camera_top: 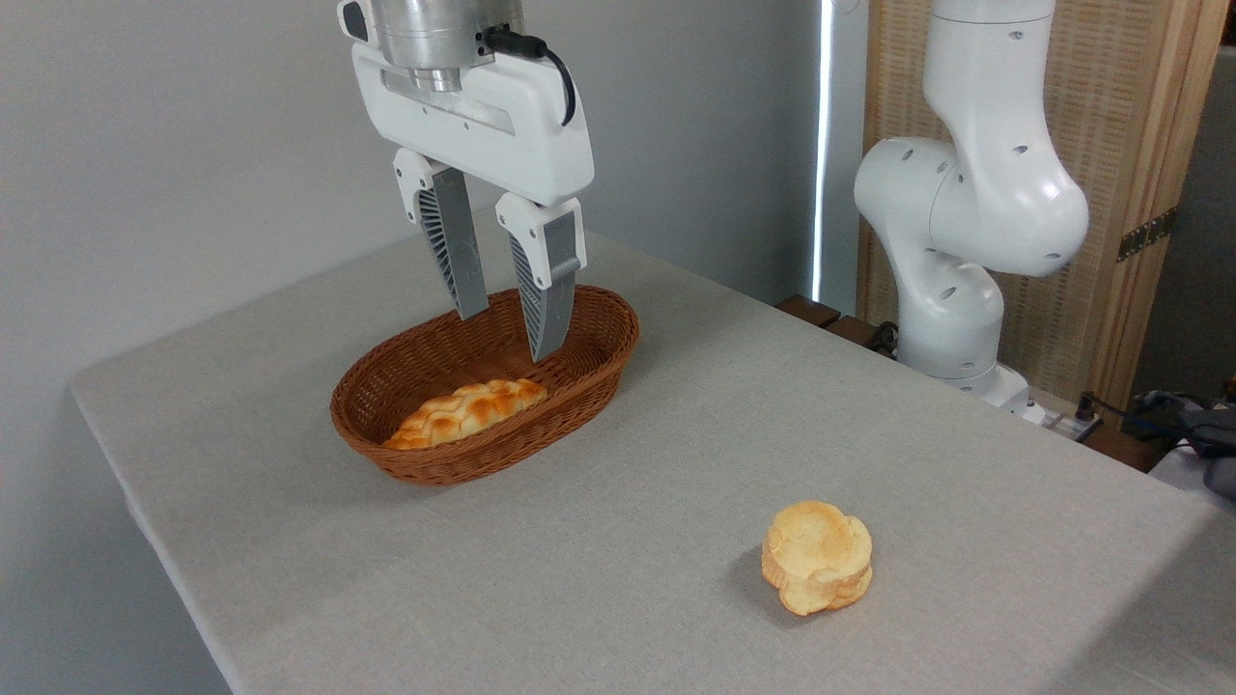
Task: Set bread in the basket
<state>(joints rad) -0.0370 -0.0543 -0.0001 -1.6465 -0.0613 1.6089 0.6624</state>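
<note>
The bread (817, 557), a small round golden bun with a lobed edge, lies on the grey tablecloth at the lower right. The brown oval wicker basket (618, 328) stands at the left of the table, far from the bun. My gripper (507, 333) hangs over the basket's middle, fingers pointing down, open, with nothing between them. Its fingertips are well above the basket's rim.
A long braided orange-brown loaf (468, 410) lies inside the basket near its front wall. The arm's white base (951, 261) rises beyond the table's far right edge. The table (676, 463) is covered with grey cloth; its left and front edges are close.
</note>
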